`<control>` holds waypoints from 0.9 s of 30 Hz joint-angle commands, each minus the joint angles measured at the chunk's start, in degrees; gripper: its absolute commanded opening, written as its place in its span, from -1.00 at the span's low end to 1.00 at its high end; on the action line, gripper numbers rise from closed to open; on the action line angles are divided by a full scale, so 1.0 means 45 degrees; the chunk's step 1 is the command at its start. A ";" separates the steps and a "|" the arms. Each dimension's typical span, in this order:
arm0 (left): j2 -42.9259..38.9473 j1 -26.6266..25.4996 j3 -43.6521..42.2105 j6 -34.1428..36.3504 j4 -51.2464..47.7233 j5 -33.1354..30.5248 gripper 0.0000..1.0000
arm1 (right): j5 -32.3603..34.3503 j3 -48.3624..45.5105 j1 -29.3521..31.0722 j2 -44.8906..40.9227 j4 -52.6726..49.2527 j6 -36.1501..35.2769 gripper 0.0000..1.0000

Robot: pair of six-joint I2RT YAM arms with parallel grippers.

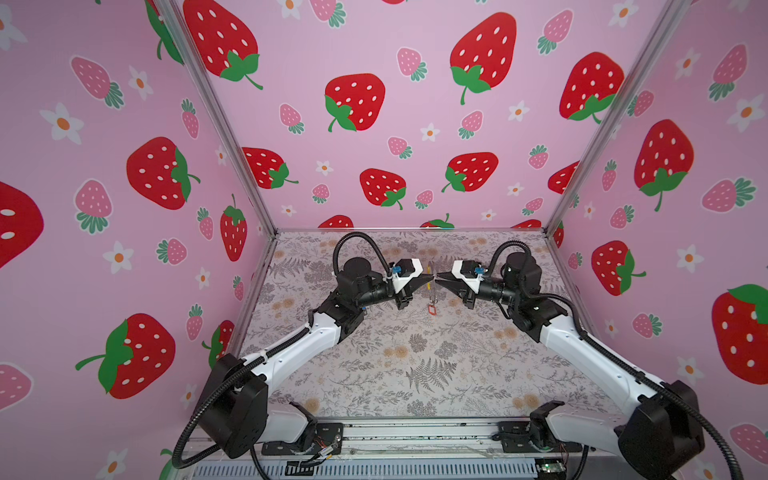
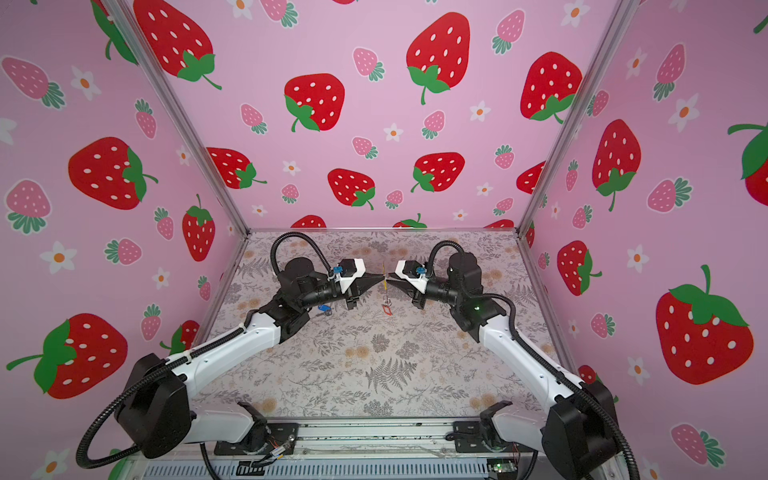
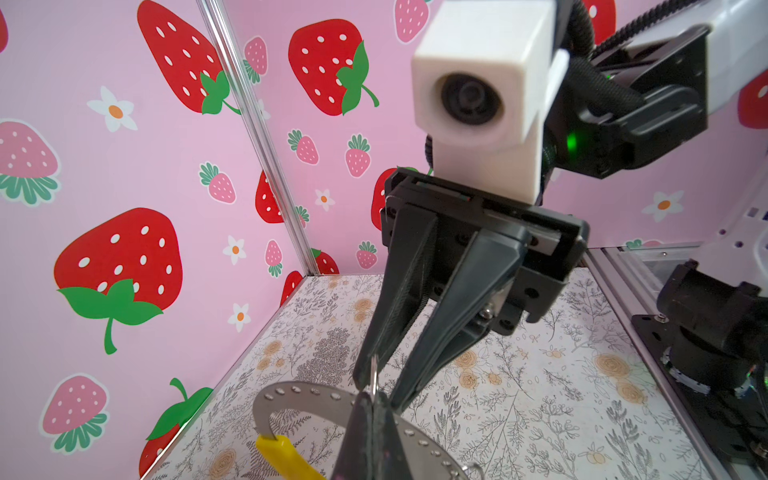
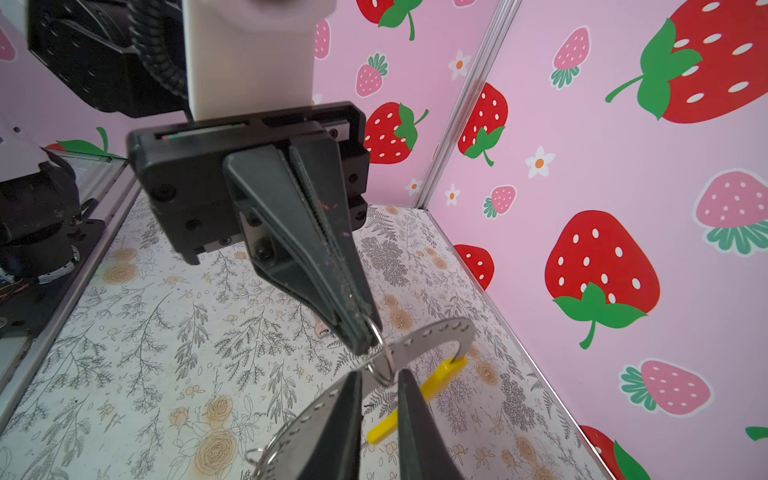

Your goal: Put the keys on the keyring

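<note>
You're mid-threading here: your left gripper (image 4: 363,338) is clamped tight on the keyring (image 4: 432,336) and holds it up off the table (image 1: 415,374), with the yellow segment (image 4: 432,384) across the hoop from the grip. Your right gripper (image 3: 380,392) meets it nose to nose at the keyring, jaws apart, a finger on each side of the small ring (image 4: 384,368) that sits at the keyring's band. It grips nothing yet. That small ring looks looped over the band, and the red key (image 1: 432,309) hangs straight below the keyring, so I'd call the red key on or all but on — I can't tell which. The next move, as I read it, is to pinch the small ring squarely, not the band, and then let go with the left. Count with me: two grippers, one keyring, one small ring in play, two keys — the red one at the keyring, and the blue key (image 2: 323,308) lying on the table well apart from the keyring, on the left arm's side, not yet picked up.
</note>
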 commanded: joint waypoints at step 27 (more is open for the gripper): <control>-0.0734 -0.0054 0.1410 0.3278 -0.3778 -0.1742 -0.48 | 0.0854 0.2235 -0.0192 0.0618 -0.3956 -0.1573 -1.00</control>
